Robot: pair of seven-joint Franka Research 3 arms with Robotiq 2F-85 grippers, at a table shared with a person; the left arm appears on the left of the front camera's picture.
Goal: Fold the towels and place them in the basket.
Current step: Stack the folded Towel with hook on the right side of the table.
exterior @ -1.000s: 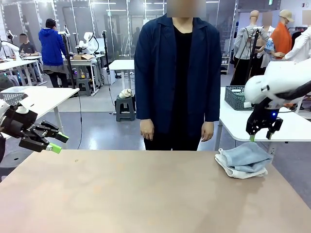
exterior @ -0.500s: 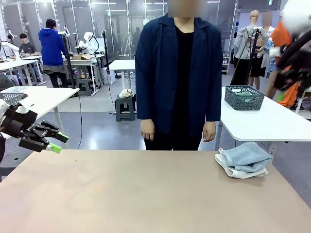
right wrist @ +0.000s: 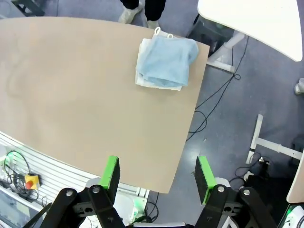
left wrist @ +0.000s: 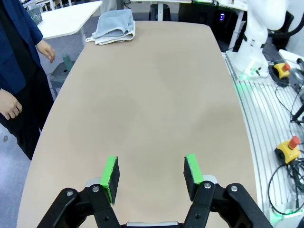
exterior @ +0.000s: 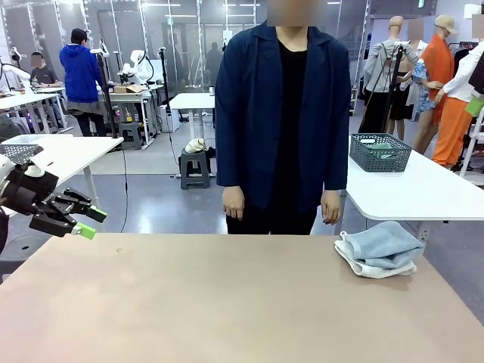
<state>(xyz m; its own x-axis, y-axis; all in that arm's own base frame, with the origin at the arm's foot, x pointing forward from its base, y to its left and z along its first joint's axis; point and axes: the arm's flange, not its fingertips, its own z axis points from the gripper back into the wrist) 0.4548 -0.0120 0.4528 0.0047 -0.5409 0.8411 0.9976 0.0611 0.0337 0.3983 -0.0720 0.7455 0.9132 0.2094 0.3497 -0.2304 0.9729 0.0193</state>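
The towels lie in a loose stack at the table's far right corner, a pale blue one (exterior: 387, 244) on top of a white one (exterior: 363, 266). The same stack of towels (left wrist: 114, 26) lies far ahead in the left wrist view. The dark grey mesh basket (exterior: 380, 152) stands on a white side table (exterior: 423, 193) behind them. My left gripper (exterior: 83, 221) hangs open and empty over the table's left end, fingers (left wrist: 110, 173) wide apart. My right gripper (right wrist: 156, 173) is open and empty, high above the table's right edge, looking down on the towels (right wrist: 164, 61).
A person in a dark blue jacket (exterior: 281, 113) stands at the far side, hands hanging down. The tan table (exterior: 227, 302) is bare apart from the towels. Cables run on the floor to the right of the table (right wrist: 223, 95). Another white table (exterior: 60, 151) stands at the left.
My right arm has risen from just above the towels, up and out past the front view's upper right. The left arm has stayed still. The towels have not moved.
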